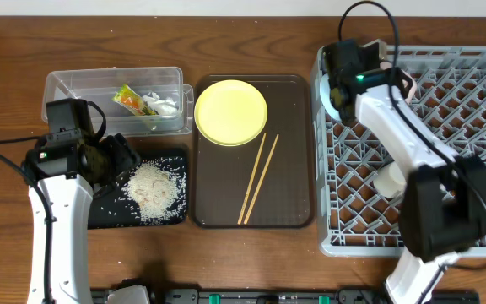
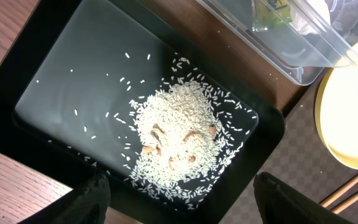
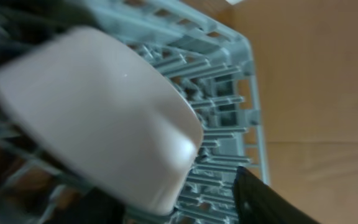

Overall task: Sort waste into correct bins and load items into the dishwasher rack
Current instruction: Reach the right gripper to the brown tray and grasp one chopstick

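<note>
The rice heap [image 1: 153, 187] lies in the black tray [image 1: 112, 215], with some brown bits in it in the left wrist view [image 2: 176, 140]. My left gripper [image 1: 112, 160] [image 2: 185, 208] is open and empty over the tray's edge. The clear tub [image 1: 74, 84] holds the snack wrapper [image 1: 128, 99] and white paper scraps [image 1: 164, 105]. The yellow plate [image 1: 230, 111] and chopsticks [image 1: 258, 177] lie on the brown tray. My right gripper [image 1: 337, 84] [image 3: 179, 208] is open at the grey rack's [image 1: 479, 127] far left corner. A pale bowl [image 3: 98, 118] sits tilted on the pegs between its fingers. A small pale cup [image 1: 391, 179] lies in the rack.
The brown serving tray [image 1: 294, 169] lies between the black tray and the rack. The tub's corner [image 2: 303, 68] and the plate's rim [image 2: 344, 130] show in the left wrist view. Wooden table lies beyond the rack's edge [image 3: 316, 93].
</note>
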Robot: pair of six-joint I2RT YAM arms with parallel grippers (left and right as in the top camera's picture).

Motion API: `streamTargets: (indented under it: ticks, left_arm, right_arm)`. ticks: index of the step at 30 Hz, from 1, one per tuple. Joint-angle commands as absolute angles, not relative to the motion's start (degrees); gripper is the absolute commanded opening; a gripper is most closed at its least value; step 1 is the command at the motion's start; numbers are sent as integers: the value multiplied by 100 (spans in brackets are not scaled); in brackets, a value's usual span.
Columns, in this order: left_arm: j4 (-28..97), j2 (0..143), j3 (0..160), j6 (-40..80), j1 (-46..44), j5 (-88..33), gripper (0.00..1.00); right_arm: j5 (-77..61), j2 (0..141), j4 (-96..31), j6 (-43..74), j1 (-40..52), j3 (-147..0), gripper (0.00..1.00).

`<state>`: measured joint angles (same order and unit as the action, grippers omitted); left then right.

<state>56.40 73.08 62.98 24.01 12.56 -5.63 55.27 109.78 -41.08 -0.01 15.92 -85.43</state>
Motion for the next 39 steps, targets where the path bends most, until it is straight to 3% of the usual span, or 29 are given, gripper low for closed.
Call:
streamTargets:
  ticks: [1,8,12,20,24,30,39]
  left_arm:
    - [5653,7297,6333,2432,1273,-552,77]
    - [5653,7297,6333,2432,1273,-552,77]
    - [5653,7297,6333,2429,1273,-552,77]
    - [5653,7297,6333,2432,1273,-552,77]
    - [5653,7297,6333,2429,1273,-552,77]
    - [5653,7297,6333,2429,1273,-550,77]
    - [5651,7297,6333,2429,1273,-550,77]
  right_arm:
    - [3959,10047,-4101,123,1691,-8571,62]
    - [436,9362,-4147,209,1697,-8571,60]
    - [-624,9406,-4272,738,1881,-8556,59]
    - [-735,9771,-4501,996,2738,-8532,64]
    - [-733,10180,-4720,1741,3151,-8532,54]
    - [-646,10938,-5415,2998,3557,-8527,56]
    - [-642,11793,-5520,3538,3959,-8525,55]
